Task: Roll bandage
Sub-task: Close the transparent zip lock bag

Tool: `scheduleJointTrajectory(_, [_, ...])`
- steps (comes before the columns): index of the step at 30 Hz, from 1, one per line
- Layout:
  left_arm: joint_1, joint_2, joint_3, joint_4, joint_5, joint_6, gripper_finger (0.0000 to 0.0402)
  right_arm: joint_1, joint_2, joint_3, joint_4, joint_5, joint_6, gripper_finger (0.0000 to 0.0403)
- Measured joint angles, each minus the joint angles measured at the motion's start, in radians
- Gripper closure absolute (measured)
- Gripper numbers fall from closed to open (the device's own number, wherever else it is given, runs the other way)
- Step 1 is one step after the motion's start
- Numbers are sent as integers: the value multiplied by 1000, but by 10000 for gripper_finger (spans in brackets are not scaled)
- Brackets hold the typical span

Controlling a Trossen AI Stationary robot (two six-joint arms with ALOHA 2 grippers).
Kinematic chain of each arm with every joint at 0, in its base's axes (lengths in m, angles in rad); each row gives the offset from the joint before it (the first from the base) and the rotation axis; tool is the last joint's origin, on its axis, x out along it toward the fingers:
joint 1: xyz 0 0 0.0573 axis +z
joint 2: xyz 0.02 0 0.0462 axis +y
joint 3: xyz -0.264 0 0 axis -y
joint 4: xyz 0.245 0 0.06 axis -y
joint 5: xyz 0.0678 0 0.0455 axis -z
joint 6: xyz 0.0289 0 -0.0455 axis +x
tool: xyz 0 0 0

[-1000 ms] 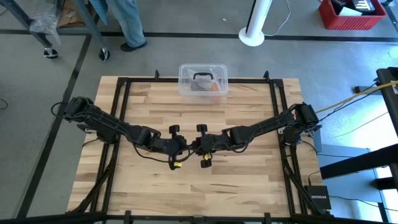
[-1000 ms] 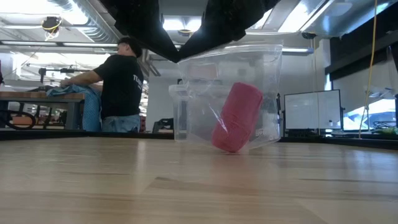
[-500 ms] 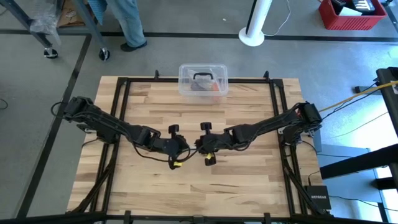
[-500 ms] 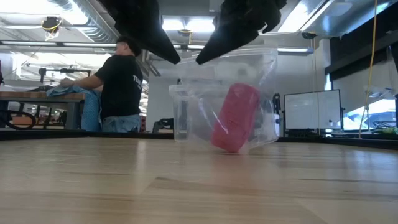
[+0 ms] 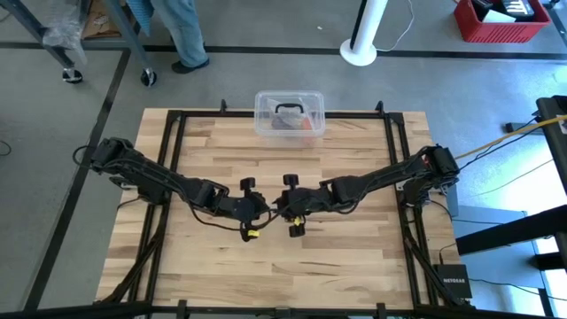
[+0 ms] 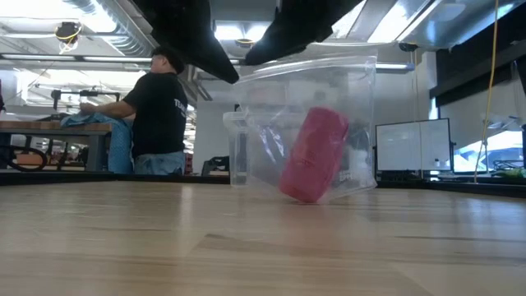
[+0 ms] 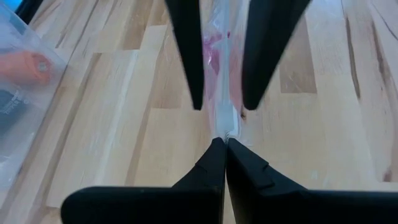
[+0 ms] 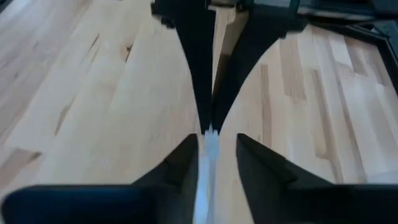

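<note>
A small clear plastic bag (image 6: 337, 99) hangs under my two grippers over the middle of the table. The bandage, a pink roll (image 6: 314, 156), leans inside it. Whether the bag's bottom rests on the wood, I cannot tell. My left gripper (image 7: 224, 142) (image 5: 267, 210) is shut on the bag's top edge. My right gripper (image 8: 216, 140) (image 5: 284, 213) faces it, open. Its fingers (image 7: 186, 56) stand on either side of the same edge. My left gripper pinches the bag's white top edge (image 7: 227, 123) between its two fingertips. It comes slanting down from the table's left, and the edge runs on from the fingertips toward my right gripper. The bag hangs below the hold with the roll in it.
A clear plastic box with a black handle (image 5: 289, 113) stands at the table's far edge, behind the bag. The black frame rails (image 5: 177, 159) run along the table's sides. A person (image 6: 160, 115) works at a bench beyond the table.
My right gripper has drawn a little away from my left one toward the table's right, then come back close to it. The bag has swayed below them and its top edge has straightened out. My left gripper has kept its hold.
</note>
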Motion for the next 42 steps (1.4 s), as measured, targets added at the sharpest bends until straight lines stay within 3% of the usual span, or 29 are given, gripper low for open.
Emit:
scheduleJointTrajectory(4, [0,0,0,1,0,0,401,0,8,0,12,0,-2,251])
scheduleJointTrajectory(9, [0,0,0,2,-2,1,401,0,35,0,28,0,-30,244])
scheduleJointTrajectory(26, [0,0,0,6,-3,2,401,0,62,8,20,11,-54,383])
scheduleJointTrajectory(34, [1,0,1,10,-5,3,401,6,61,75,-121,19,-46,364])
scheduleJointTrajectory(42, [1,0,-3,-51,-3,-5,401,14,59,107,-271,45,-43,385])
